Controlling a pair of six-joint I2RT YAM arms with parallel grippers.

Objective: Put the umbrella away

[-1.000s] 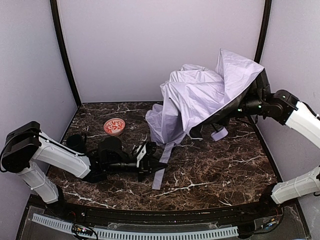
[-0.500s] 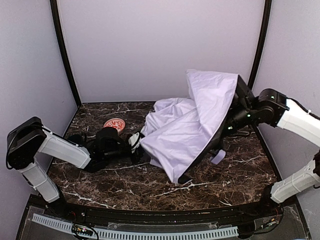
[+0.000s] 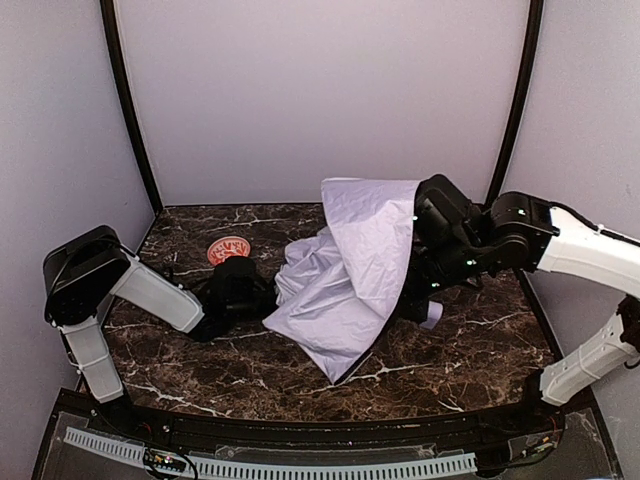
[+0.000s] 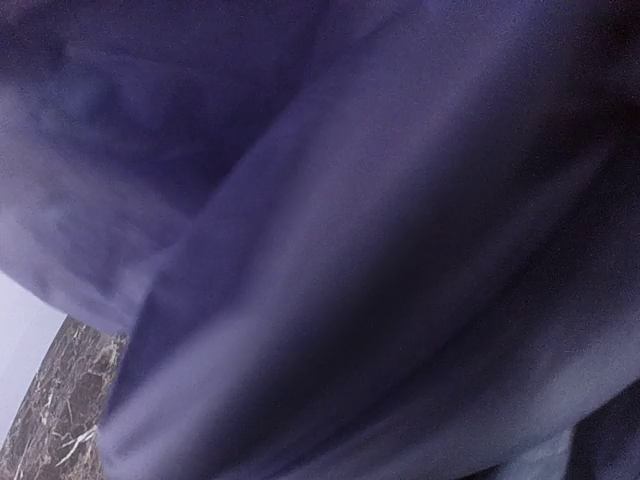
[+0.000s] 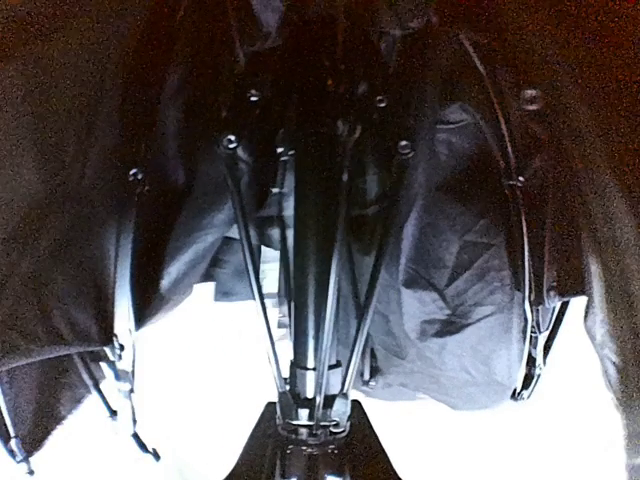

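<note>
1. At the near edge of the dark, white-veined marble worktop [image 3: 450, 350]: bases of both arms, left arm [image 3: 150, 295] reaching low toward the middle, right arm [image 3: 570, 245] bent in from the right side.
2. Just beyond, on bare marble at centre: lowest corner of the umbrella [image 3: 350, 270], pale lavender-silver fabric down on the worktop. Canopy half collapsed and tilted, rising toward the rear, black underside turned to the right.
3. Right of centre, under the canopy's black side: small lavender handle [image 3: 432, 314], partly hidden. Contact with the marble not discernible.
4. Left of centre: left pincer [image 3: 255, 295], low over the worktop, pressed against the crumpled fabric edge, closed. Fingertips hidden by cloth; cannot tell of anything caught between them. Left wrist view filled with blurred lavender fabric, save a corner of marble.
5. Higher and to the right: right pincer [image 3: 432, 245], tucked under the raised canopy, clamped on the thin black shaft [image 5: 308, 250]. From the right wrist: shaft leading straight away from the fingers, metal ribs [image 5: 231, 143] fanning to either side, black lining all round.
6. Farther back, left: small red-patterned bowl [image 3: 228, 248], on the worktop just behind the left pincer, near the fabric but apart from it.
7. At the rear: plain pale wall [image 3: 300, 100] between black corner posts [image 3: 125, 110].
</note>
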